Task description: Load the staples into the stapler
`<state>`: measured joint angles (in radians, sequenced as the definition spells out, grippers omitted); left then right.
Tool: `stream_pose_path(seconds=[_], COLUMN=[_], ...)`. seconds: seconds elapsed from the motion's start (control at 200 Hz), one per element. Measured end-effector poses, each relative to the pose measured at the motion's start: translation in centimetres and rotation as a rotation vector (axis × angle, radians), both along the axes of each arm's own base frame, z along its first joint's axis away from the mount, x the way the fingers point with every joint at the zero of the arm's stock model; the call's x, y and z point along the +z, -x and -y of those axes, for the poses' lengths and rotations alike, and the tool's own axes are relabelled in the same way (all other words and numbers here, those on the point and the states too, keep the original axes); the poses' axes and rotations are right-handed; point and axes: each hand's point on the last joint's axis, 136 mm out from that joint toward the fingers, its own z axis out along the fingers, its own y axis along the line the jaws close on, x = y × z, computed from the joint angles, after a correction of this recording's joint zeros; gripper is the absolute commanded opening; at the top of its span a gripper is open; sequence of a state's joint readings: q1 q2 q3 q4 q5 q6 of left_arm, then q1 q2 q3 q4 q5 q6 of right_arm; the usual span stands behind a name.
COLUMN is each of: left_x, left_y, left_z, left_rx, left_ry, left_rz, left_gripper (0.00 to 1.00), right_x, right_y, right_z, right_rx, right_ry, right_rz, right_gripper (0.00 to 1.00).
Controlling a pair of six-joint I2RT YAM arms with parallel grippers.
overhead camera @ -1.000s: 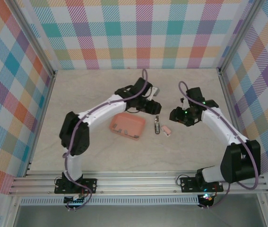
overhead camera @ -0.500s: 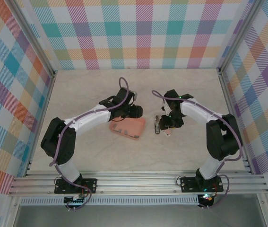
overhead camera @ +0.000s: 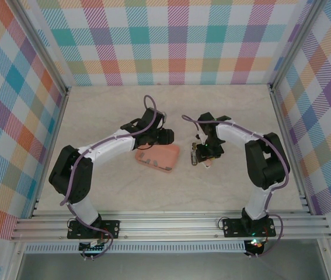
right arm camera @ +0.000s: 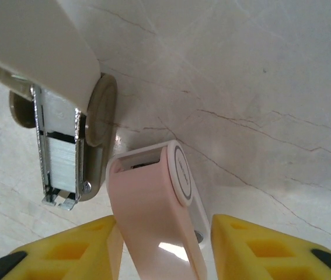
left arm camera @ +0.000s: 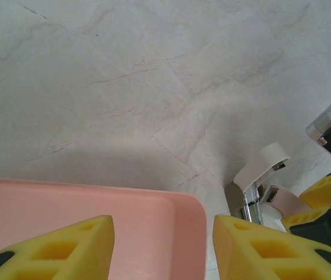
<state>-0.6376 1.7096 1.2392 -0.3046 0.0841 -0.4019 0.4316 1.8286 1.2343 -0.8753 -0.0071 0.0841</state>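
The staples [overhead camera: 149, 162] are not yet picked up: you can make out a few tiny dark strips lying inside the salmon-pink tray [overhead camera: 168, 153], which sits near the middle of the tabletop [overhead camera: 112, 192], just left of the stapler [overhead camera: 195, 155]. The change in the last second is in both arms. The left gripper [overhead camera: 164, 139], which had been reaching past the tray's far right corner, has shifted left and now hangs over the tray's far rim. Its wrist view shows its jaws wide apart with nothing between them, the tray's corner [left arm camera: 95, 204] below and the stapler [left arm camera: 258, 175] off to one side. The right gripper [overhead camera: 208, 154], which stood clear on the stapler's right, has swung in over the separate pink object beside it. Its own camera shows the right gripper [right arm camera: 164, 251] straddling that pink object, jaws spread wide and flanking it closely without visibly pinching it. The stapler's white cover is swung open and the metal magazine [right arm camera: 60, 151] is exposed beside it, facing up. For you this reads as set-up done rather than loading begun: the right arm looks placed to grip the pink object, and the left looks placed to go down for a strip. That pick will likely be fiddly, since the strips are small and lie flat on the tray floor.
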Motion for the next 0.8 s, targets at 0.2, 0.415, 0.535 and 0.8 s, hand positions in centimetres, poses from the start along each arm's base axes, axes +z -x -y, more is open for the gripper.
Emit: stream_pose_path(seconds=[0.2,0.415,0.535,0.8], left_x=[0.0,0.0,0.0,0.3], left_y=[0.0,-0.1,-0.1,-0.2], left_z=[0.0,-0.1,-0.1,-0.3], left_rx=[0.000,0.003,0.007,0.012], left_ry=[0.000,-0.003,-0.007,-0.009], left_rz=[0.001,0.004,0.007,0.014], left_gripper=[0.48,0.48,0.48,0.48], right_x=[-0.1,0.2,0.7,2.0], right_y=[-0.2,-0.7,-1.9,-6.2], right_z=[0.0,0.5,1.5,2.6], right_rx=[0.007,-0.004,-0.042,-0.109], right_ry=[0.003,0.016,0.025,0.040], right_rz=[0.010,0.021,0.046,0.114], right_gripper=[0.24,0.20,0.20,0.21])
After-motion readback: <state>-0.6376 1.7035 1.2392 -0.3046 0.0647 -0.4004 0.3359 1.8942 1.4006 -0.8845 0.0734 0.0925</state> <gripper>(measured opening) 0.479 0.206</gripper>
